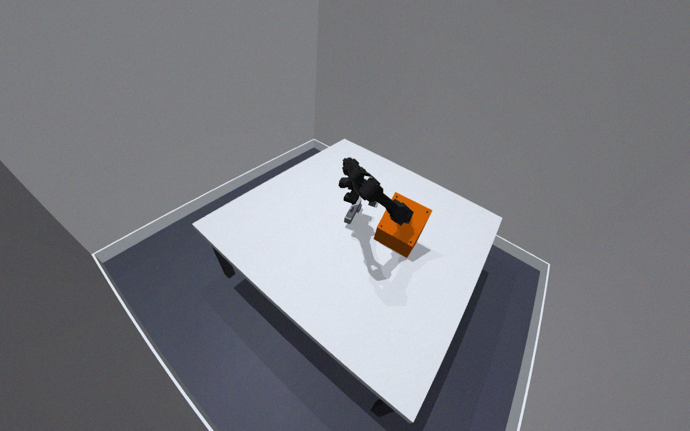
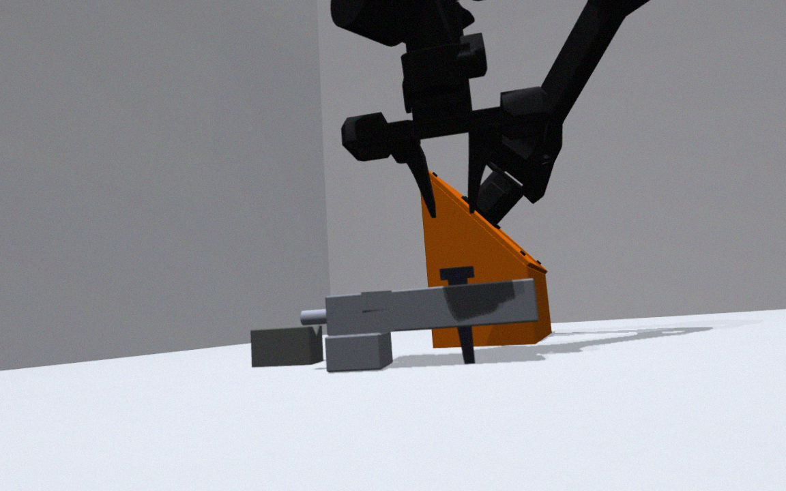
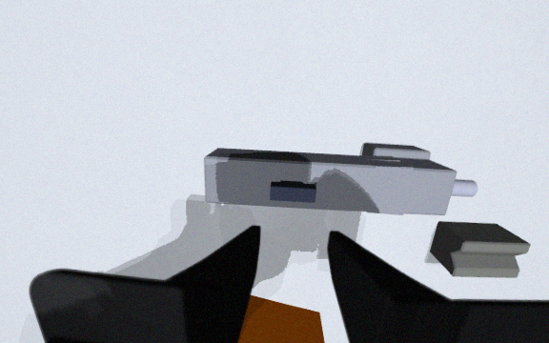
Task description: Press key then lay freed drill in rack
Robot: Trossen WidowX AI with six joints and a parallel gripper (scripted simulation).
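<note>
A long grey holder (image 1: 348,218) (image 2: 408,309) (image 3: 413,186) lies level above the table, with a grey block under one end. The dark blue key (image 2: 456,272) (image 3: 293,194) stands in it, its head just above the top face and its pointed end sticking out below. The pale round drill (image 2: 312,316) (image 3: 465,188) pokes out of the holder's end; the rest is hidden inside. The rack (image 2: 282,346) (image 3: 484,267), a small dark grey block with a notch, stands near that end. My gripper (image 2: 453,214) (image 3: 294,237) is partly open and empty, above the key and not touching it.
The orange wedge-shaped base (image 1: 420,214) (image 2: 454,250) (image 3: 281,324) carries my arm and stands behind the holder in the exterior view. The white table (image 1: 293,240) has its edges well away from these objects. The holder's grey support block (image 2: 353,352) is close beside the rack.
</note>
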